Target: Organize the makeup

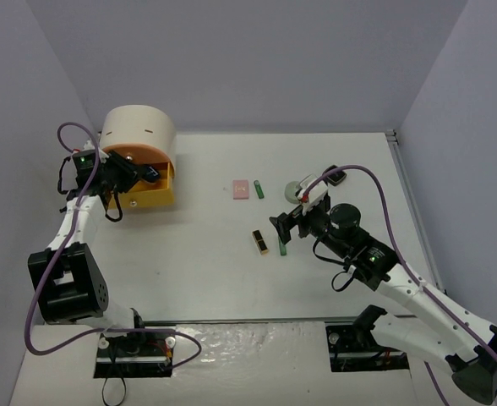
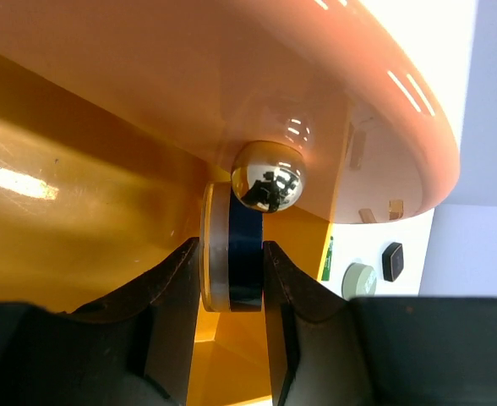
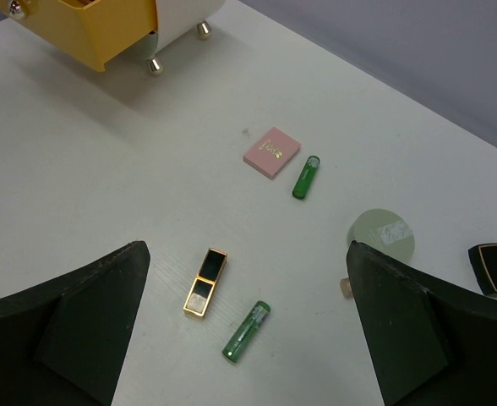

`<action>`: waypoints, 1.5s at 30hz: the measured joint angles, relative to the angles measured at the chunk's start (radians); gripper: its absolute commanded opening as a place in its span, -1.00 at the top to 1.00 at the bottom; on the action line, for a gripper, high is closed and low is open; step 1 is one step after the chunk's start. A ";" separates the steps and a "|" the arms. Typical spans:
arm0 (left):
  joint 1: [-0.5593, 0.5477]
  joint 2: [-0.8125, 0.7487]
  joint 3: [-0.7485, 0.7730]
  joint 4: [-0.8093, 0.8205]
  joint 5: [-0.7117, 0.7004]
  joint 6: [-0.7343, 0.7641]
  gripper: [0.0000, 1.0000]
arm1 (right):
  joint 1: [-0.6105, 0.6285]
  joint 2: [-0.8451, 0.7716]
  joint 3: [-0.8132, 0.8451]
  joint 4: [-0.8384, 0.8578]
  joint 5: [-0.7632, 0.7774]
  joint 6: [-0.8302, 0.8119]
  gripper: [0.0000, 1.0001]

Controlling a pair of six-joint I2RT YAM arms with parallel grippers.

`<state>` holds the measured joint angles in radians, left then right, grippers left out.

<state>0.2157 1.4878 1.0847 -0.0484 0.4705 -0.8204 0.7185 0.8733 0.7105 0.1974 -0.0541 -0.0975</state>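
Presently the blue compact [image 2: 244, 254] stands on edge, clamped between the left claw's [image 2: 230, 264] two fingers with its flat faces against the pads. It sits just under a gold knob [image 2: 268, 176] and over the open yellow drawer [image 2: 79, 220] of the cream drum-shaped box [image 1: 139, 131] at the far left of the table [image 1: 206, 279].

The remaining makeup lies loose on the tabletop. A gold-black tube [image 1: 260, 242] lies flat near the middle, its long axis running roughly near to far, black end farther from the arms. A green tube [image 1: 282, 248] lies just beside it on the right, roughly parallel. Farther back, a pink square compact [image 1: 241, 189] lies flat, with a second green tube [image 1: 259, 189] just to its right, also lying near to far. A round sage compact [image 3: 384, 234] and a black square compact [image 3: 495, 267] lie farther right, apart from each other.

The right claw [image 3: 244, 262] hangs above the gold-black tube and the nearer green tube, fingers spread wide, holding nothing.
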 measured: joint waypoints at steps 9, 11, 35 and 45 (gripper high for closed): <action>0.000 0.019 0.010 0.019 -0.005 -0.001 -0.27 | 0.000 -0.002 0.000 0.000 0.007 0.000 -1.00; 0.000 0.021 0.014 0.005 -0.010 0.000 -0.35 | 0.000 -0.002 0.000 0.000 0.007 0.000 -1.00; 0.000 -0.203 0.181 -0.302 -0.090 0.113 -0.82 | -0.164 0.156 0.093 -0.058 0.179 0.142 -1.00; -0.175 -0.400 0.200 -0.462 -0.208 0.344 -0.94 | -0.391 0.529 0.246 -0.087 0.125 0.226 -1.00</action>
<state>0.0409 1.0879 1.2846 -0.5105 0.2625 -0.4760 0.3271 1.4019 0.9565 0.1104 0.0714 0.1287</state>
